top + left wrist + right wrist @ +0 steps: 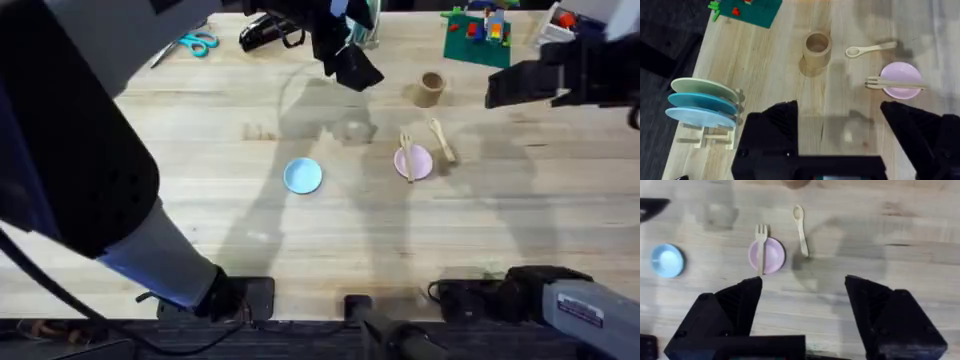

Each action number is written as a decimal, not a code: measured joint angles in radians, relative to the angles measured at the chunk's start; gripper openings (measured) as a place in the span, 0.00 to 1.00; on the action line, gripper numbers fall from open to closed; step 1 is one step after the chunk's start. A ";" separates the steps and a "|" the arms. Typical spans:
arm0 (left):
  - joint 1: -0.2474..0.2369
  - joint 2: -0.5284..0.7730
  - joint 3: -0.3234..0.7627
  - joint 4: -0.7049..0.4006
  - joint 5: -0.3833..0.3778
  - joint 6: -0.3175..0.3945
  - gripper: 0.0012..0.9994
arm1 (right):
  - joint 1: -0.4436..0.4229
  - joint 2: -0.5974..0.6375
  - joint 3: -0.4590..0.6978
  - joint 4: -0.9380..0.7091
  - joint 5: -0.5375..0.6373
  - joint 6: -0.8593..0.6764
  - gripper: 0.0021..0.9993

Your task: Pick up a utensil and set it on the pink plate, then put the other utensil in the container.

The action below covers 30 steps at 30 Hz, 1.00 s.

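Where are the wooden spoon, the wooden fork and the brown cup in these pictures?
wooden spoon [800,229], right wrist view, on the middle of its handle.
wooden fork [760,247], right wrist view, on its handle over the plate's edge.
brown cup [817,48], left wrist view, on its rim.

Wooden fork [760,247] lies across pink plate [771,256]; wooden spoon [800,228] lies beside it, near brown cup [817,48].

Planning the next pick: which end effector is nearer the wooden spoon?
Right, I'd judge. The right end effector hovers just beyond the spoon, toward the table's right; the left end effector hangs farther off, past the cup.
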 joint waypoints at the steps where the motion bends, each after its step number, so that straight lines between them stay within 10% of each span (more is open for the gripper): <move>1: 0.000 0.000 0.000 0.000 0.000 0.001 0.99 | 0.000 0.023 0.000 0.001 0.013 -0.002 1.00; 30: 0.000 0.000 0.000 0.000 0.000 0.002 0.99 | 0.063 0.443 -0.034 0.206 0.096 -0.048 1.00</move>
